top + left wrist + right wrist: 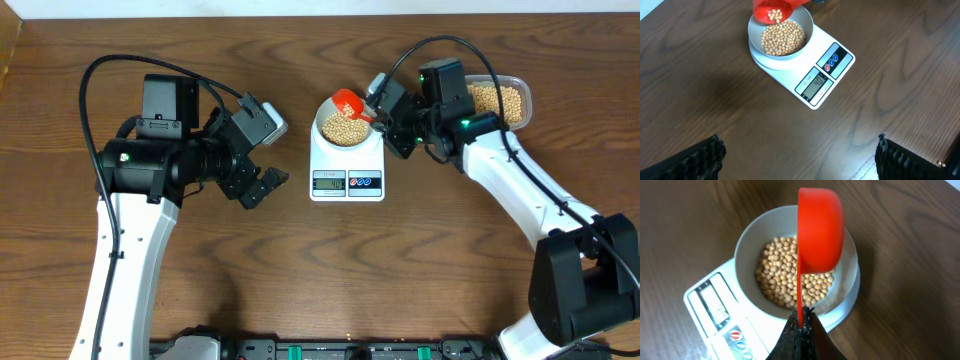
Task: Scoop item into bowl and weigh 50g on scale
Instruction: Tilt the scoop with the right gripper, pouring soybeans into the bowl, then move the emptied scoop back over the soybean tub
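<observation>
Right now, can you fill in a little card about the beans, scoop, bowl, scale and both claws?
beans: a pile in the bowl, a few in the scoop, more in the clear tub
scoop: red, tipped over the bowl
bowl: sits on the scale
display: shows digits, too blurry to read
right claw: shut on the scoop's handle
left claw: open, holding nothing, left of the scale

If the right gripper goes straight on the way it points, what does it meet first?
Probably the bowl, at its near rim under the scoop it holds; depth is unclear.
</observation>
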